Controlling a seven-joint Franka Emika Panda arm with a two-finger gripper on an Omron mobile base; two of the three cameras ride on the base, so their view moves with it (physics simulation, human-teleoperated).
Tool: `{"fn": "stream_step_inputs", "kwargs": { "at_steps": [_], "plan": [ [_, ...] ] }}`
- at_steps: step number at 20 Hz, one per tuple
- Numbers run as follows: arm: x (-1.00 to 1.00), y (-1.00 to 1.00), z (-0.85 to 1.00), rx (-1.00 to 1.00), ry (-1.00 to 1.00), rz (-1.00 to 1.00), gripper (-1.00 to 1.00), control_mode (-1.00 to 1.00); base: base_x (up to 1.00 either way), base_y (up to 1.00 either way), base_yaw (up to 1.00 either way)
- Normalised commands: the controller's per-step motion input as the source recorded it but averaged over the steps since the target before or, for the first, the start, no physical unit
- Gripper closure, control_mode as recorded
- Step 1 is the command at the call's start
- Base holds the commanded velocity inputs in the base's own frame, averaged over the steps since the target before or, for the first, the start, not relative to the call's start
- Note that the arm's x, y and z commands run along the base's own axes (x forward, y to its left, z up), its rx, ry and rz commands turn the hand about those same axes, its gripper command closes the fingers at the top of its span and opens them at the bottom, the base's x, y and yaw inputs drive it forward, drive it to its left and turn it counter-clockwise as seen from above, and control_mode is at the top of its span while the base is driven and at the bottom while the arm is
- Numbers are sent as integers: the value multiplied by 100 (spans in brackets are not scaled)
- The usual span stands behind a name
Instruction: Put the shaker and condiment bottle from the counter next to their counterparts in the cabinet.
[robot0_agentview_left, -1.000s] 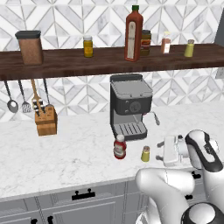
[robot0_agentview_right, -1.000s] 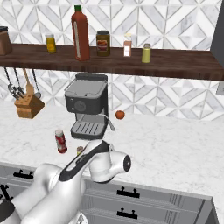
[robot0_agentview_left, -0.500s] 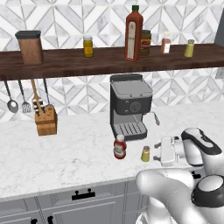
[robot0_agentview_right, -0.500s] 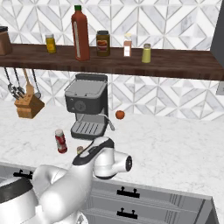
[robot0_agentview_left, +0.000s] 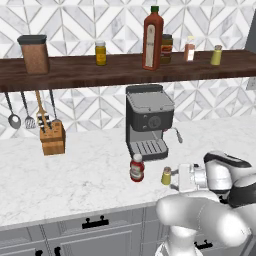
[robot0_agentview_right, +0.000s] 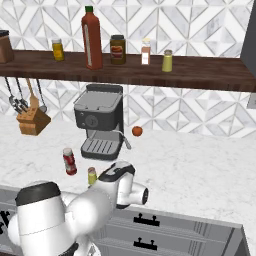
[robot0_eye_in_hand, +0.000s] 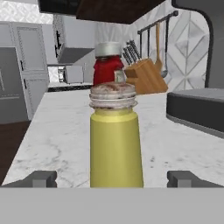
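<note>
A white marble counter (robot0_agentview_left: 75, 175) runs under a dark wooden shelf (robot0_agentview_left: 75, 72). The gripper (robot0_eye_in_hand: 112, 178) is spread wide and holds nothing, its fingertips (robot0_eye_in_hand: 41, 178) flanking the shaker (robot0_eye_in_hand: 116, 140) near the counter's front edge. Just beyond stands the squat red bottle (robot0_agentview_left: 136, 168), before the coffee machine (robot0_agentview_left: 148, 127). A matching shaker (robot0_agentview_left: 216, 55) and tall red bottle (robot0_agentview_left: 152, 37) stand on the shelf.

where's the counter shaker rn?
The shaker stands upright on the counter, in front of the coffee machine and just right of the condiment bottle in the left base view, between the open gripper fingers.
</note>
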Motion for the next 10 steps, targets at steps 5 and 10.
{"fn": "stream_step_inputs", "kwargs": {
  "at_steps": [5,10],
  "plan": [
    [33,25,-1,7,0,0,-100,-100,0,0,0],
    [13,49,-9,-1,4,0,100,-100,0,0,0]
  ]
}}
